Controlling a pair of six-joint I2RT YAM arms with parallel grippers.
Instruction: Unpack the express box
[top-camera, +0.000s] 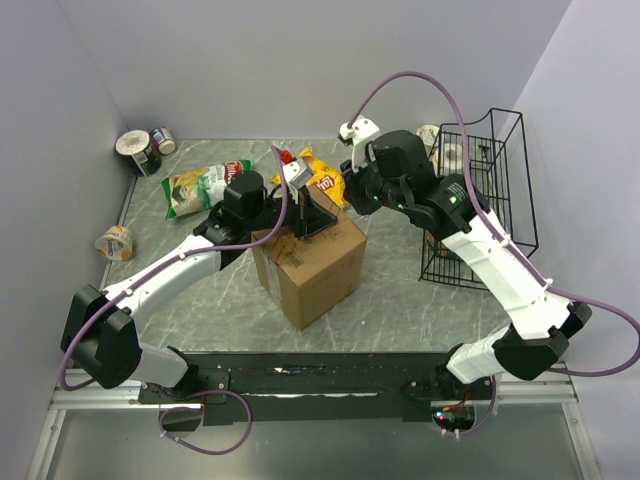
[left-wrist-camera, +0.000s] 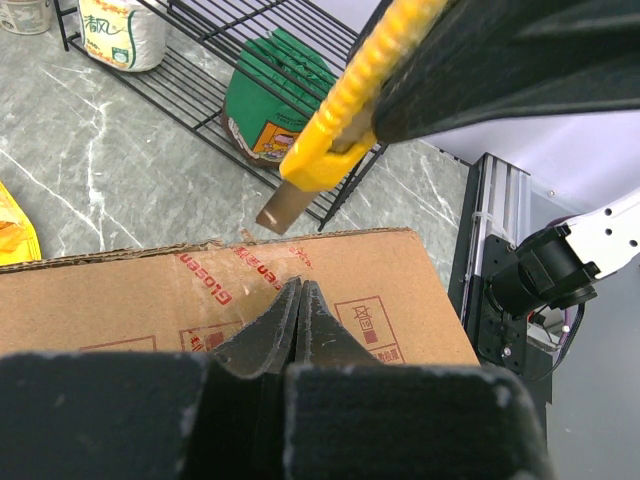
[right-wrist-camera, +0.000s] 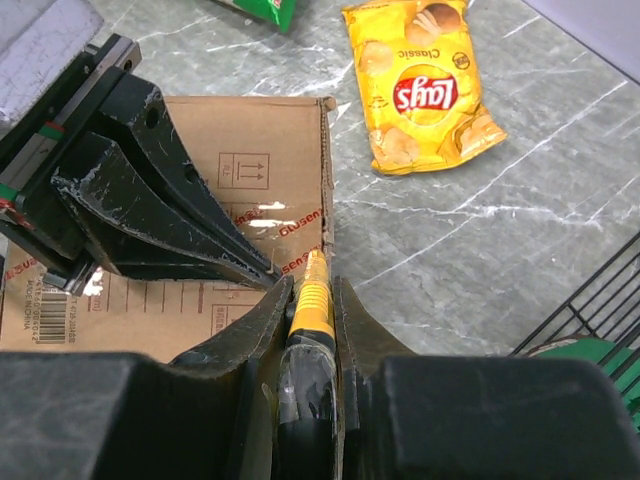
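The express box (top-camera: 310, 265) is a brown carton standing shut in the middle of the table, with red print and a clear tape seam on top. My left gripper (top-camera: 308, 222) is shut and empty, its tips (left-wrist-camera: 300, 285) resting on the box top (left-wrist-camera: 120, 295). My right gripper (top-camera: 338, 197) is shut on a yellow utility knife (right-wrist-camera: 313, 300). In the left wrist view the knife (left-wrist-camera: 345, 120) points its blade (left-wrist-camera: 280, 212) down at the far edge of the box by the tape. In the right wrist view the box (right-wrist-camera: 270, 180) lies just ahead of the knife tip.
A black wire basket (top-camera: 480, 190) stands at the right with a green packet (left-wrist-camera: 275, 100) and a white pack (left-wrist-camera: 125, 30) inside. A yellow Lay's bag (right-wrist-camera: 425, 85) lies behind the box. A green chip bag (top-camera: 200, 185), cans (top-camera: 140, 150) and a cup (top-camera: 115, 242) are at the left.
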